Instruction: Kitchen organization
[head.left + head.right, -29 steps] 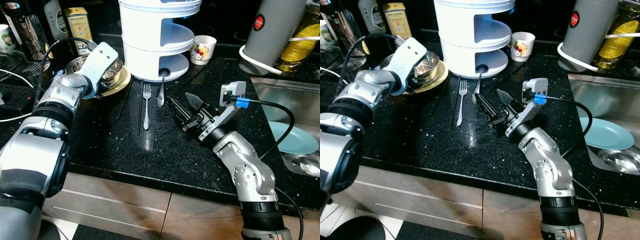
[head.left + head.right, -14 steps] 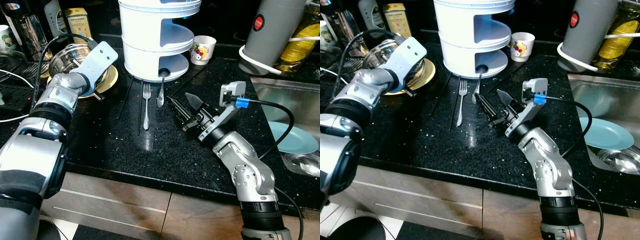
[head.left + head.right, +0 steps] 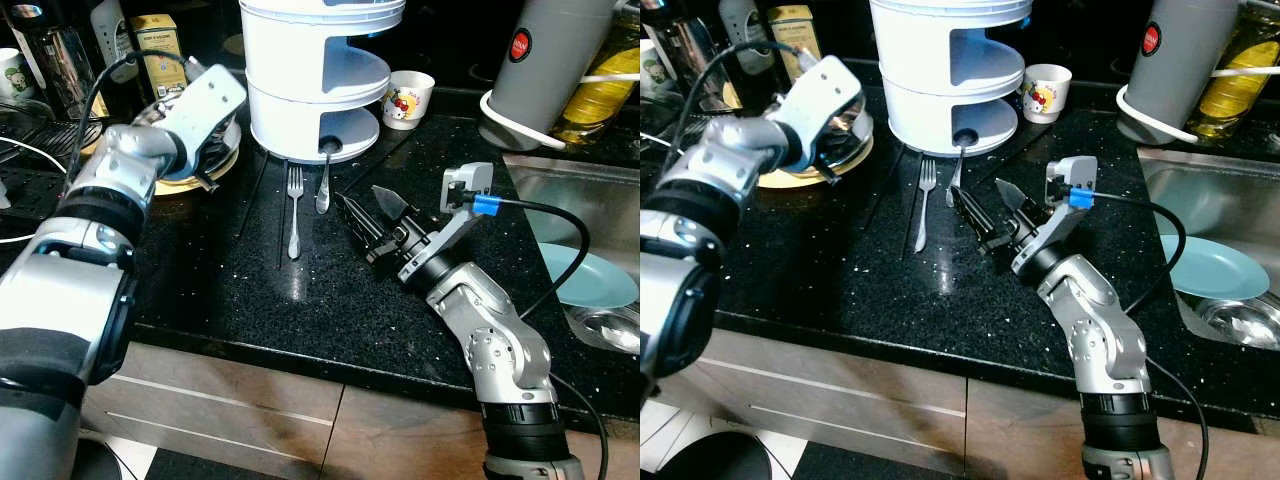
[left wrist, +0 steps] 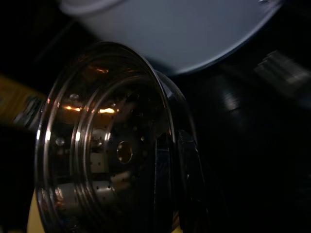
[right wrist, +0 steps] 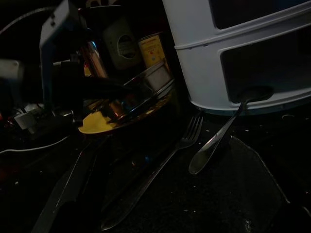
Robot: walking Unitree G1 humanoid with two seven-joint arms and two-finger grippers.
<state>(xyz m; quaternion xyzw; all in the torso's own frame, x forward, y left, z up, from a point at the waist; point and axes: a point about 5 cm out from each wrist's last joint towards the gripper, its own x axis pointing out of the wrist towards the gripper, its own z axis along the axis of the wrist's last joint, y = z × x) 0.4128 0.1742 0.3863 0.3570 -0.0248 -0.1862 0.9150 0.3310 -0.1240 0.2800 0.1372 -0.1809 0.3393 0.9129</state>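
Left gripper [image 4: 167,184] clamped on steel bowl [image 4: 97,141] rim, tilted over yellow plate [image 3: 185,178]. Right gripper [image 3: 372,218] spread wide, held above counter [image 3: 250,300] beside fork [image 3: 293,210] and spoon [image 3: 322,180].

The left arm's silver wrist housing [image 3: 205,105] covers most of the shiny perforated steel bowl [image 4: 104,145], so you can't really see how it sits on the flat yellow plate [image 3: 178,180] from the head views. Left wrist view is dark and smeary; one black finger [image 4: 165,184] crosses the bowl's rim, its tip lost in shadow. The white tiered plastic rack [image 3: 315,75] is cut off at the top edge. The long steel spoon [image 3: 322,185] has its upper end tucked into the rack's base hole.
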